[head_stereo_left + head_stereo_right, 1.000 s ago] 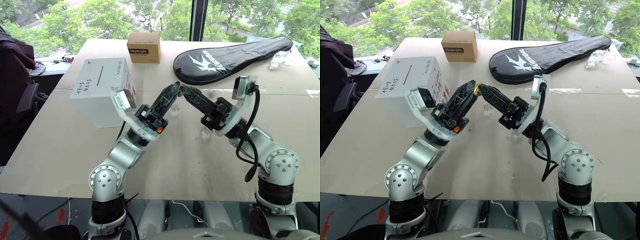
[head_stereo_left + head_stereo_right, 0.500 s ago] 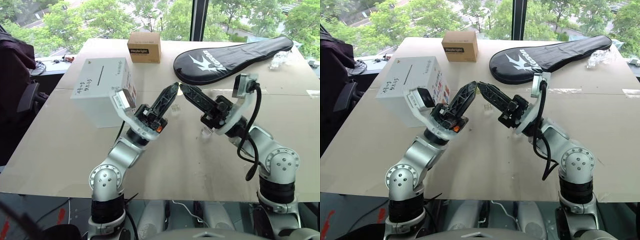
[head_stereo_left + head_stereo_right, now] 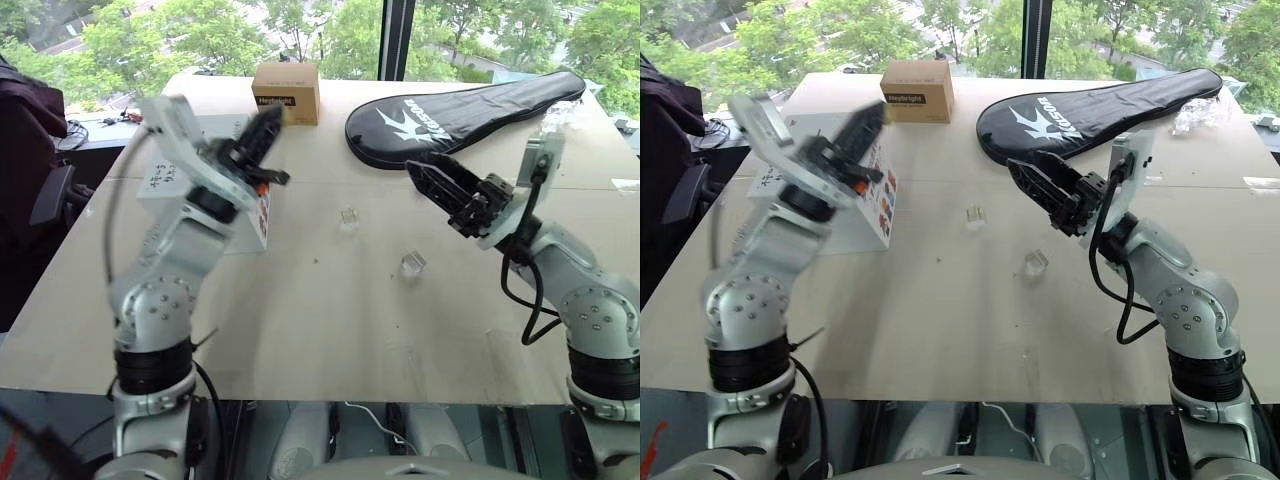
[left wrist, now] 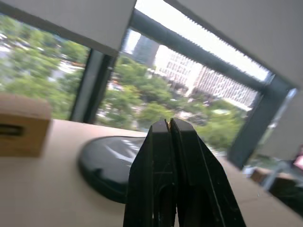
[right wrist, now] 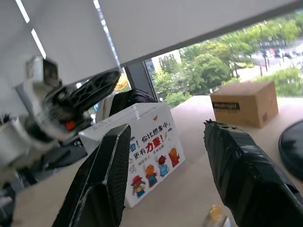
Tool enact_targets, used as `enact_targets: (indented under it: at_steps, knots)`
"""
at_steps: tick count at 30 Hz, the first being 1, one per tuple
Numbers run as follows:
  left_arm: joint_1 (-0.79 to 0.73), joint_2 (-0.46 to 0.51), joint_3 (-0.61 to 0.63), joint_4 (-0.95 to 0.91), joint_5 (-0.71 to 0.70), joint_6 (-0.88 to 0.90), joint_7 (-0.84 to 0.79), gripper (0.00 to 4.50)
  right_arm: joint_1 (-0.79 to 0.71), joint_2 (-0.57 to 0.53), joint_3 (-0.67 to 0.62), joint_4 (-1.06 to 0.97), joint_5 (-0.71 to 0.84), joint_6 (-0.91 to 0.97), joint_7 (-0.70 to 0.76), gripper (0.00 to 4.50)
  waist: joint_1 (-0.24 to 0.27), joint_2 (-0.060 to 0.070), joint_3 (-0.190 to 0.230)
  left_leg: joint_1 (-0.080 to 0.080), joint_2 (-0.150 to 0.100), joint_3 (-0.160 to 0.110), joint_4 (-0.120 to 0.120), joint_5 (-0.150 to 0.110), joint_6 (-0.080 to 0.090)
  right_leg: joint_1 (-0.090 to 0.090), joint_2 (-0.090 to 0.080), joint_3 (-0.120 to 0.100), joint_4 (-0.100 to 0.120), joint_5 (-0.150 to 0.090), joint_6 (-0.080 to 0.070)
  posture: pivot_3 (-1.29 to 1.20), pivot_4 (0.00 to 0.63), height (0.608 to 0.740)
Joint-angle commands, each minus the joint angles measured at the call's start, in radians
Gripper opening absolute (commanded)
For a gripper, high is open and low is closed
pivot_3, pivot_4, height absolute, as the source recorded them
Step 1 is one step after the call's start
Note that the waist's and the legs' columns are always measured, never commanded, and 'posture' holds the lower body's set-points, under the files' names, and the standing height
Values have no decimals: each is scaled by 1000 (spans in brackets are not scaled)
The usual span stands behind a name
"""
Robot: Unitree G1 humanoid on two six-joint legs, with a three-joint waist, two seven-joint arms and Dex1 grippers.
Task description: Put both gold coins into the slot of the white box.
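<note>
Both of my arms have swung apart since a second ago, when the two claws met tip to tip over the middle of the surface (image 3: 330, 330). My left claw (image 3: 268, 118) has lifted up and out toward the left edge and now hangs above the white box (image 3: 255, 210), its fingers pressed flat together; the left wrist view shows them (image 4: 171, 156) shut with only a sliver of gold at the very tip, too small for me to name. My right claw (image 3: 425, 180) has pulled back toward the right side and stands spread wide, nothing between its fingers (image 5: 102, 184).

The white box sits near the left edge, its picture face turned toward the middle of the surface. Two clear cubes lie on bare board in the middle: one (image 3: 348, 216) nearer the far edge, the other (image 3: 412, 264) nearer me and to its right, well apart from the box. A brown carton (image 3: 287, 93) and a black racket cover (image 3: 460, 105) rest along the far edge.
</note>
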Motion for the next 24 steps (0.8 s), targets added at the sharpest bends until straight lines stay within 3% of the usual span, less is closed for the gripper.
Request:
enact_targets:
  at_steps: [1, 7, 24]
  knots:
    - [-32, 102, 10, 15, 189, 46, 60, 0, -42, -33, 26, 5, -119, -103, 159, 2636, 2, 0, 0, -1, 0, 0, -1, 0, 0, -1, 0, 0, 0, 0, 0, 0, 150, 740]
    - [-20, 174, 26, 16, 319, 215, 124, 0, -96, -20, 19, 29, -121, -117, 275, 2636, 5, -2, 1, -10, 0, -3, 1, 1, -2, -8, -6, -4, 0, 0, 0, 0, 150, 740]
    - [-31, 85, 67, 34, 377, 409, 86, 0, -108, -7, -12, 4, -61, -66, 325, 2636, 26, -2, 1, -11, -1, -5, 1, 3, -5, -8, -11, -6, 0, 0, 0, 0, 150, 740]
